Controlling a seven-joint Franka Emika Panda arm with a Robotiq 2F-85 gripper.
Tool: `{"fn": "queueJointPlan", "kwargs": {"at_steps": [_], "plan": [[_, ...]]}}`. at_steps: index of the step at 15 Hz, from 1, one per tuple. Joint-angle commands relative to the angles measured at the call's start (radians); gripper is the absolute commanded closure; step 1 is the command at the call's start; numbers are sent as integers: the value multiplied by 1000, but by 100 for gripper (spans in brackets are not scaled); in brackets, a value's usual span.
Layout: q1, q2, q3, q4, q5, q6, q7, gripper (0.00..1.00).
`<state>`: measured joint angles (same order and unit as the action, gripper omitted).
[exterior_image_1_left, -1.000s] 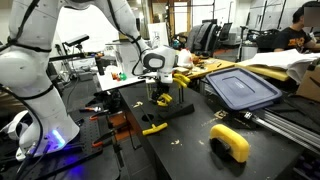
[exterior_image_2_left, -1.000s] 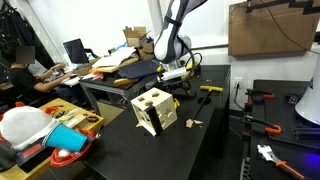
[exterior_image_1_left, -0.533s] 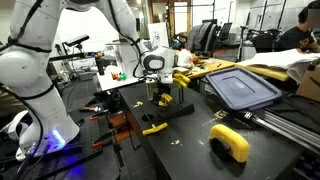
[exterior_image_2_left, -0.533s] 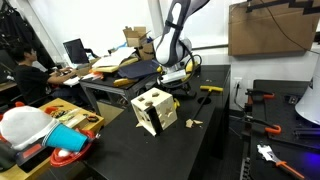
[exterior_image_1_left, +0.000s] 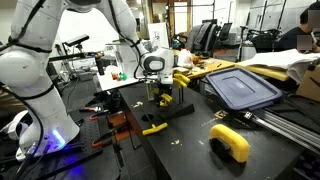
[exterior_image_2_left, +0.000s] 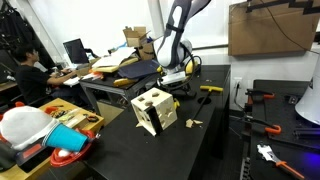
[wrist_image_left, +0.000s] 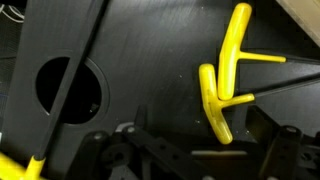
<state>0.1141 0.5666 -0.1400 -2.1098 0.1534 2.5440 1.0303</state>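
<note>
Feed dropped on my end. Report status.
Gripper open, empty. Two yellow T-handle wrenches lie just below it, untouched. Nothing between gripper and wrenches.

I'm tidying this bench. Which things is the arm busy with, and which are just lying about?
In use: the tool, open and holding nothing; the yellow T-handle keys just below it.
Lying about: blue lid; wooden block; blue cup; yellow bracket.
</note>
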Motion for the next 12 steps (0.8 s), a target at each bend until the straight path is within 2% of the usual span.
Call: {"fn": "queueJointPlan", "kwargs": {"at_steps": [1, 4, 5, 6, 12], "plan": [[15, 22, -16, 13, -16, 22, 44, 0], [15, 35, -15, 18, -12, 27, 42, 0], [16, 38, -15, 19, -13, 31, 39, 25], [18, 39, -17, 19, -14, 36, 40, 26], [35, 35, -30, 24, -25, 69, 44, 73]]}}
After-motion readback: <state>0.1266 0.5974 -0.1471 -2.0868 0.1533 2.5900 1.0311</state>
